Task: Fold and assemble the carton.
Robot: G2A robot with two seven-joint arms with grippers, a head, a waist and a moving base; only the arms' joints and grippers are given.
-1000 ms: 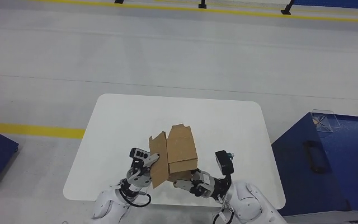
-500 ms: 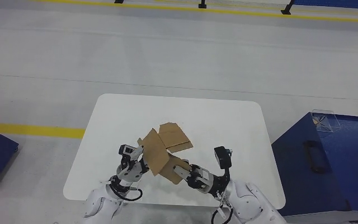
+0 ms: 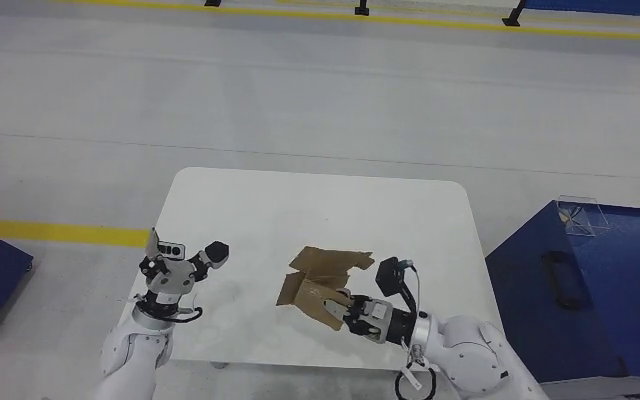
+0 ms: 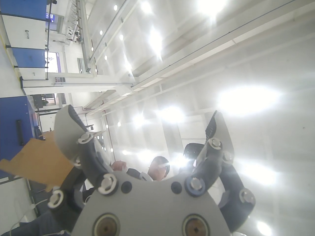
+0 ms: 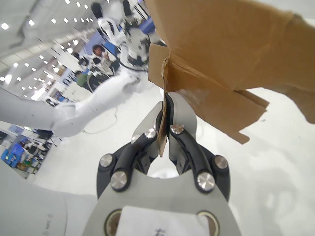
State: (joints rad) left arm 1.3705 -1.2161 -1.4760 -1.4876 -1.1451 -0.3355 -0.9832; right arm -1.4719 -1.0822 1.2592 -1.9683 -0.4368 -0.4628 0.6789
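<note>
The brown carton [image 3: 322, 279] lies tipped low over the white table [image 3: 250, 210], right of its middle, flaps splayed out. My right gripper [image 3: 345, 311] is shut on the edge of one carton flap [image 5: 163, 124] at the carton's near side; the carton's panels [image 5: 216, 45] rise above the fingers in the right wrist view. My left gripper [image 3: 184, 254] is open at the table's near left edge, pointing upward, nothing between its fingers [image 4: 71, 126]. A corner of the carton [image 4: 37, 158] shows behind one left finger.
A blue cabinet [image 3: 580, 290] stands to the right of the table. Grey floor with yellow lines [image 3: 70, 234] lies around it. The table's far half and left part are bare.
My left gripper let go of the carton, swung out to the left edge and opened wide. The right gripper lowered and tipped the carton toward the table, further to the right.
</note>
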